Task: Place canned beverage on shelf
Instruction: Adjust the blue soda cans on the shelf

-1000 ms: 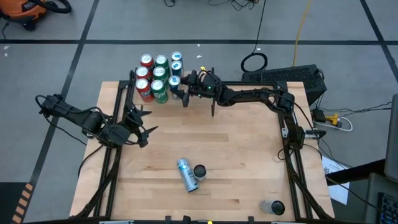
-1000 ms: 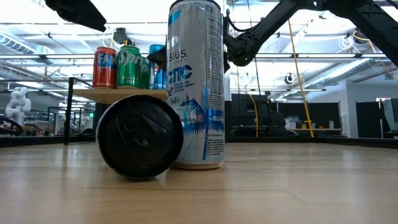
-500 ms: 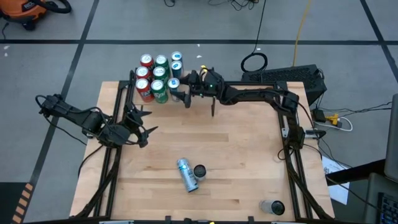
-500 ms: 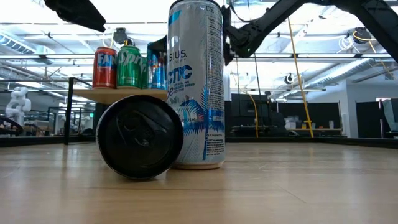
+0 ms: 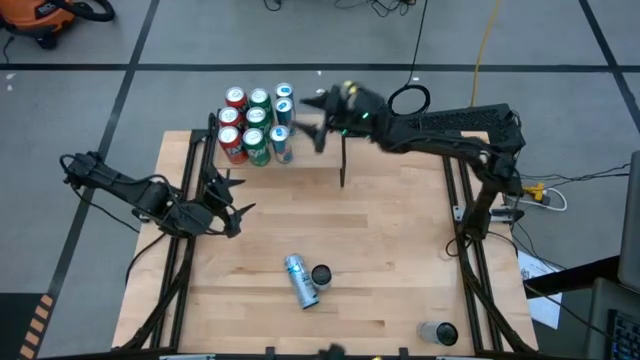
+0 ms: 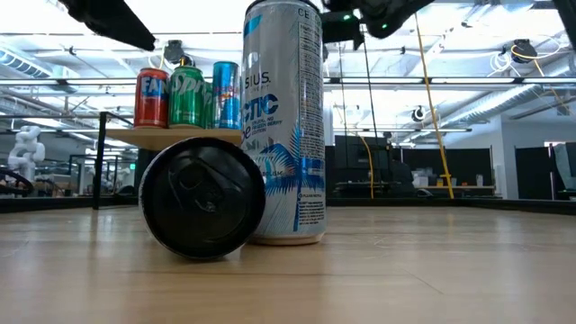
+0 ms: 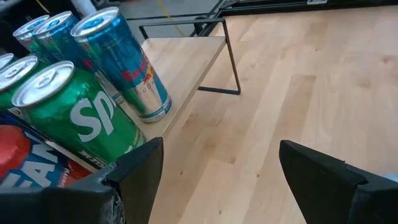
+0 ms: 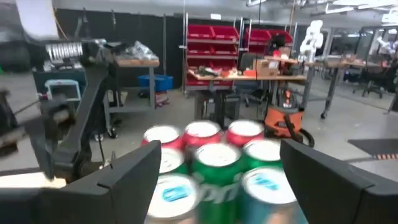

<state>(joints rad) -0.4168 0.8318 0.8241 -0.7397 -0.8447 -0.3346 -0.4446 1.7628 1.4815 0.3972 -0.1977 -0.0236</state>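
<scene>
Three red aluminium cans [image 5: 236, 97], three green ones [image 5: 259, 97], three blue ones [image 5: 284, 92]. One tall silver-blue can [image 5: 299, 281], one black can [image 5: 321, 275], one grey can [image 5: 437, 333]. One small light-wood shelf [image 7: 186, 56].

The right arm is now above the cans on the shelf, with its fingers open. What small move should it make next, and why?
Probably swing the right gripper, open and empty, away from the shelf toward the cans still on the table: a tall pale-blue can beside a black can, and another can near the corner. The shelf already holds its cans standing, and the left gripper waits open.
</scene>
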